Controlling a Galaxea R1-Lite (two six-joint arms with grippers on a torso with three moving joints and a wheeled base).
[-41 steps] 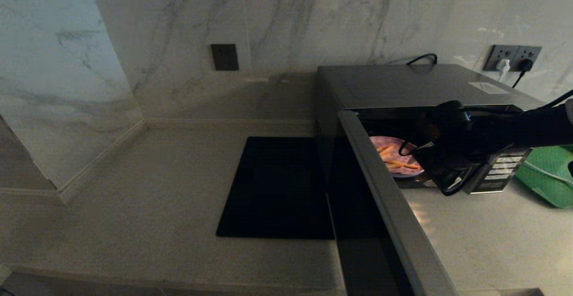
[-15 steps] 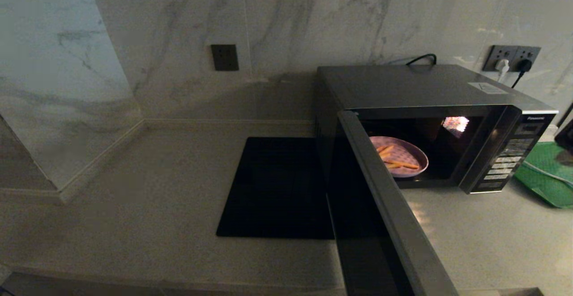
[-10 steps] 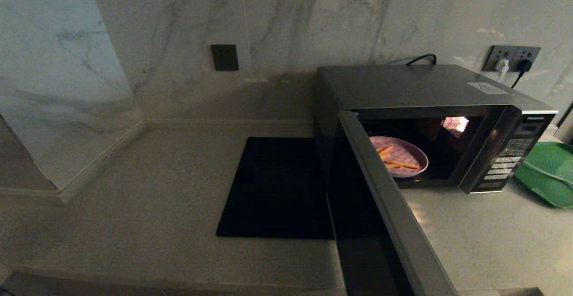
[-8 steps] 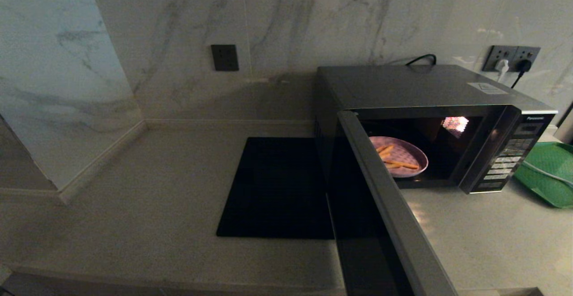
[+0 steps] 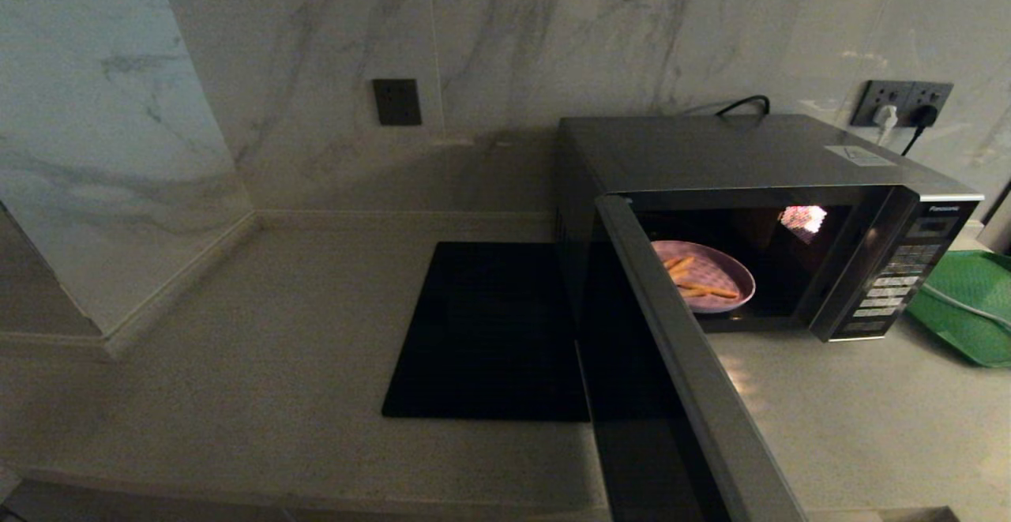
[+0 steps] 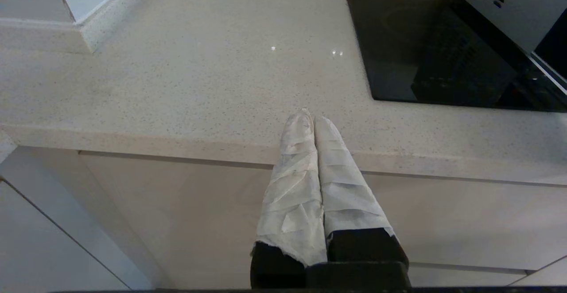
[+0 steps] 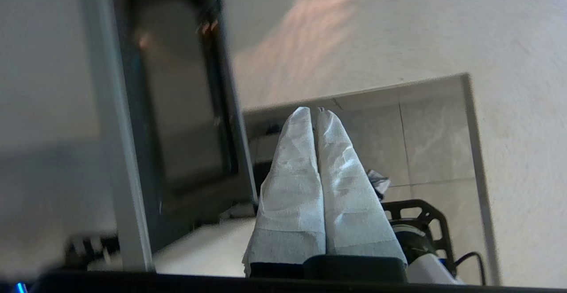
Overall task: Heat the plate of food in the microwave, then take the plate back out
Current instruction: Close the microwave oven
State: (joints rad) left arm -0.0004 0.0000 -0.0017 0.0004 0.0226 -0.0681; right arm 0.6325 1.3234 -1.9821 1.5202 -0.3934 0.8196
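Note:
The silver-grey microwave (image 5: 734,151) stands at the back right of the counter with its dark glass door (image 5: 679,380) swung wide open toward me. Inside its lit cavity sits the pale lilac plate of food (image 5: 705,276), orange fries on it. Neither arm shows in the head view. My left gripper (image 6: 310,118) is shut and empty, low by the counter's front edge. My right gripper (image 7: 315,110) is shut and empty too, pulled back off the counter beside the open door (image 7: 177,107).
A flat black square mat (image 5: 494,328) lies left of the microwave. A green tray (image 5: 967,309) sits right of the button panel (image 5: 892,285). Marble walls enclose the counter's back and left. A power cord runs to the wall socket (image 5: 904,103).
My right arm has drawn back out of the microwave cavity and left the head view. The plate stays inside on the same spot. The door has not moved.

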